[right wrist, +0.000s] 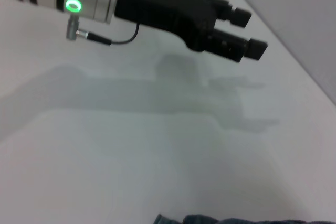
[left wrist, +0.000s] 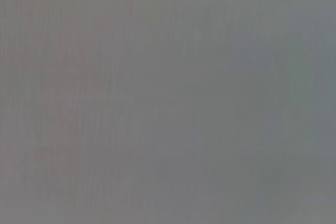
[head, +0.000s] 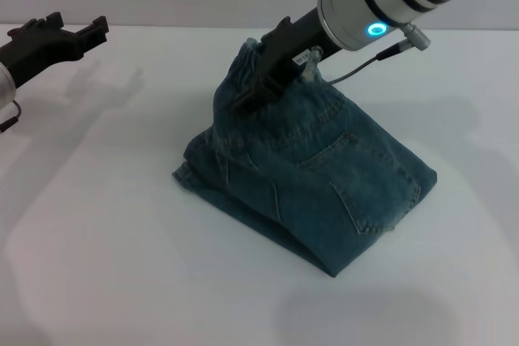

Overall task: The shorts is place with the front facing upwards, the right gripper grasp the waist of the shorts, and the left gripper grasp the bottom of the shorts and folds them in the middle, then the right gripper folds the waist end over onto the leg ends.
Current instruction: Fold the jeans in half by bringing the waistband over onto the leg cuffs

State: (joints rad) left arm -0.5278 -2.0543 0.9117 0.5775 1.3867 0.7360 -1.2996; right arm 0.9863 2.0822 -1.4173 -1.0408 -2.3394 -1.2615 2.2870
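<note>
The blue-green denim shorts (head: 324,176) lie folded lengthwise on the white table (head: 97,224), with a back patch pocket (head: 365,188) facing up. My right gripper (head: 247,99) is shut on the waist end (head: 243,62) and holds it up, so the denim slopes down like a tent to the table. Layered edges of the shorts rest flat at the near left (head: 188,174); I cannot tell whether these are the leg ends. My left gripper (head: 77,28) hovers open and empty at the far left, well apart from the shorts. It also shows in the right wrist view as the left gripper (right wrist: 251,34).
Bare white table surrounds the shorts on every side. A grey cable (head: 365,66) hangs from the right wrist just above the denim. A strip of the shorts (right wrist: 236,219) shows at the edge of the right wrist view. The left wrist view is plain grey.
</note>
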